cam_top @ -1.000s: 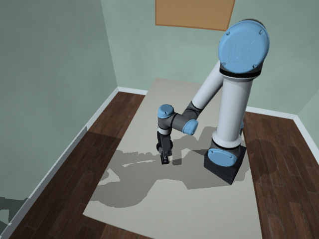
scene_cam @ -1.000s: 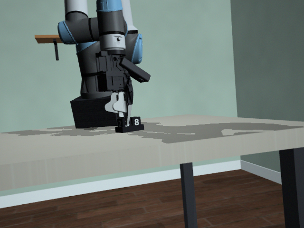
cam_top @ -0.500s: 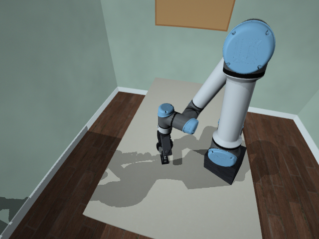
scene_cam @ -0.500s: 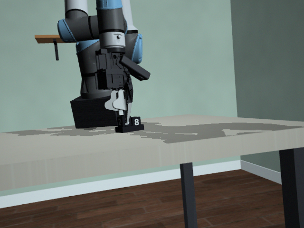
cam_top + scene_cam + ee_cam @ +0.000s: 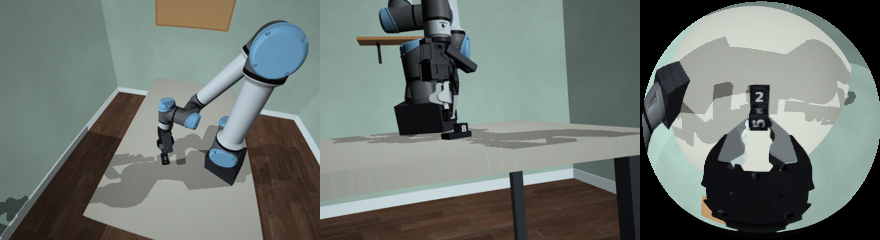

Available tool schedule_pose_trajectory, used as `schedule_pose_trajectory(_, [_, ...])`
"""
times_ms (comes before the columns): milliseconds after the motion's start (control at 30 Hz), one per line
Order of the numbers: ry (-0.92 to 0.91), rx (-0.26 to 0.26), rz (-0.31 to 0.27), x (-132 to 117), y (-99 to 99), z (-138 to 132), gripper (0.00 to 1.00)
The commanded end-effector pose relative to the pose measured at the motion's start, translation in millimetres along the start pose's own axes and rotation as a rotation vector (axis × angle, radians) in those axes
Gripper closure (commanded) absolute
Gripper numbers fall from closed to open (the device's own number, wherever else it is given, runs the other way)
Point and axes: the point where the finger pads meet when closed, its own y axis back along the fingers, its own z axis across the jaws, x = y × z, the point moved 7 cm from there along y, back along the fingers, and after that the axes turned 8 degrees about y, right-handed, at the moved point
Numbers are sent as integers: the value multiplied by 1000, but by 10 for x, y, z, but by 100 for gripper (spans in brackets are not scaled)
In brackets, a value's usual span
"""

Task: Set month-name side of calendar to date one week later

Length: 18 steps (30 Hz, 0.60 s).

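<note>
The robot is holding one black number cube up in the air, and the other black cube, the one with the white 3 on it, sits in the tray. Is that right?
Not quite. The exterior view shows a white 8, not a 3, on the black number cube sitting in the tray. The rest is right: the two-jaw gripper holds the other black number cube above the flat black tray.

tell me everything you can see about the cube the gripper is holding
The held cube is a small black block with white digits on its faces. The wrist view shows a 2 on one face and a 5 on the face nearer the camera; the exterior view also shows a 2. It is pinched between the gripper's light fingers, lifted above the tray and touching nothing else. It hangs above and left of the other cube, which sits in the tray showing an 8.
</note>
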Motion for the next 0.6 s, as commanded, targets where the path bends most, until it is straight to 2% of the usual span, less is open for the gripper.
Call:
schedule_pose_trajectory(0, [0,1,2,-3,195,-1,89])
schedule_pose_trajectory(300, [0,1,2,-3,491,-1,89])
schedule_pose_trajectory(567, [0,1,2,-4,571,-1,89])
